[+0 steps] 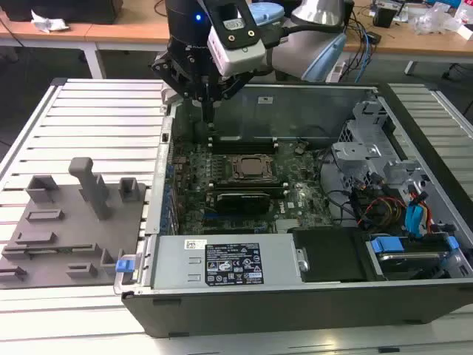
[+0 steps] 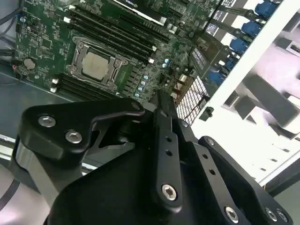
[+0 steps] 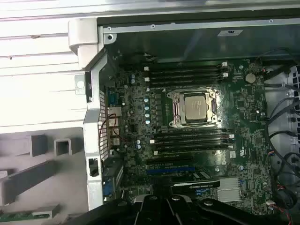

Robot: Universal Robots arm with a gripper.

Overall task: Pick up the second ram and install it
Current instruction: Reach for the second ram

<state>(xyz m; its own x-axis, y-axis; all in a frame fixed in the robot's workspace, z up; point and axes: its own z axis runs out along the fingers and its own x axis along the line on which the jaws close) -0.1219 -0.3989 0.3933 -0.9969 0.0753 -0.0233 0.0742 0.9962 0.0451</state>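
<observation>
The end effector hangs over the far corner of the open computer case on the exterior view's left, above the motherboard and its processor socket. Its fingers are drawn together with nothing visible between them. In the first wrist view the second ram shows as a thin green strip on the grey holder plate, which sits on the ribbed counter outside the case wall, well apart from the end effector.
</observation>
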